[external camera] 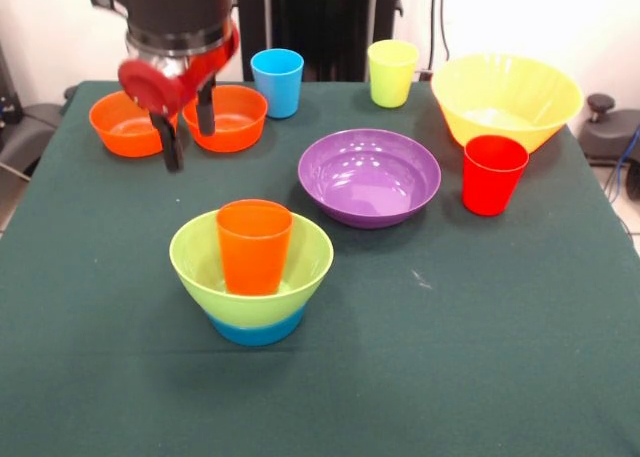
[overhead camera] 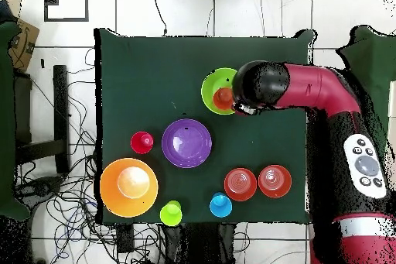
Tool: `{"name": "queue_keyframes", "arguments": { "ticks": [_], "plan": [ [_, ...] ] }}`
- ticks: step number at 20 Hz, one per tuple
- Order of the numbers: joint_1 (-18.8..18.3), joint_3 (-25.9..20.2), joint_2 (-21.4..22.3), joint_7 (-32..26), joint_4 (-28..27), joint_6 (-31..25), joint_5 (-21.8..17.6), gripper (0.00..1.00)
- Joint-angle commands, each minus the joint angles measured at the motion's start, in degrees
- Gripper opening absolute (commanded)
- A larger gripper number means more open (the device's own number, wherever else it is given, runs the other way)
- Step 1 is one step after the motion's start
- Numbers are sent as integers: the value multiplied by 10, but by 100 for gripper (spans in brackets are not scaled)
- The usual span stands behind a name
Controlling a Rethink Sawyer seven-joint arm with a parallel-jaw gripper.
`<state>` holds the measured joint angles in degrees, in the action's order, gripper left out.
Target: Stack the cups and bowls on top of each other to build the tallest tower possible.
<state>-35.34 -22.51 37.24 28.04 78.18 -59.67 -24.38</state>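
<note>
The tower stands front-centre: a small blue bowl [external camera: 256, 328] at the bottom, a lime green bowl [external camera: 205, 267] on it, and an orange cup [external camera: 253, 247] upright inside. My gripper [external camera: 190, 149] hangs open and empty above the table, behind and left of the tower and well in front of the two small orange bowls [external camera: 125, 125] [external camera: 232, 118]. The light blue cup [external camera: 277, 82], yellow-green cup [external camera: 392, 73], red cup [external camera: 493, 174], purple bowl [external camera: 369, 176] and yellow bowl [external camera: 506, 99] stand apart on the cloth. In the overhead view the arm's head [overhead camera: 259, 87] sits beside the green bowl [overhead camera: 212, 89].
The green tablecloth [external camera: 480, 357] covers the table, with its front right part clear of things. The arm's red body [overhead camera: 340, 121] crosses the table's right edge in the overhead view. Cables lie on the floor [overhead camera: 69, 207] beside the table.
</note>
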Motion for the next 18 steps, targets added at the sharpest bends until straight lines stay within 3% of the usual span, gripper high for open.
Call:
{"name": "queue_keyframes", "arguments": {
  "ticks": [1,7,18],
  "plan": [
    [-3,-10,55,-118,14,-140,-39,100],
    [-1,-15,78,-94,36,-151,-45,100],
    [-18,-27,66,-49,85,-69,-27,100]
  ]
}}
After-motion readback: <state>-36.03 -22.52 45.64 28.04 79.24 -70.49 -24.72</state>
